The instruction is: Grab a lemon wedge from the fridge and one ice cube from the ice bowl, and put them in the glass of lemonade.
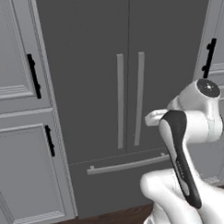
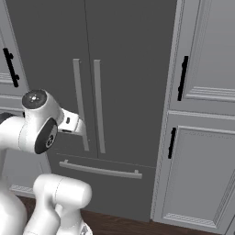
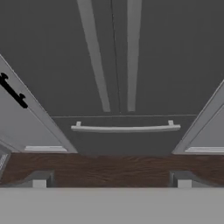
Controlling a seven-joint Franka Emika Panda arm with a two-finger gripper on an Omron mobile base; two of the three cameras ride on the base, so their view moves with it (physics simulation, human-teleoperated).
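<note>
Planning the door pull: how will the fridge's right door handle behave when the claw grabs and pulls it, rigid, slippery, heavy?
The right door handle is a long straight bar, so probably rigid. Its smooth grey finish may let the fingertips slide down unless they close squarely. The door is a tall panel of the fridge, so expect a heavy swing on a hinge, not a straight pull. The claw is open, well short.

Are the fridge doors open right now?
No, both doors of the fridge sit flush and shut, their handles side by side.

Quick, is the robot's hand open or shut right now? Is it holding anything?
Gripper: jaws open wide, holding nothing; it faces the shut fridge.
</note>
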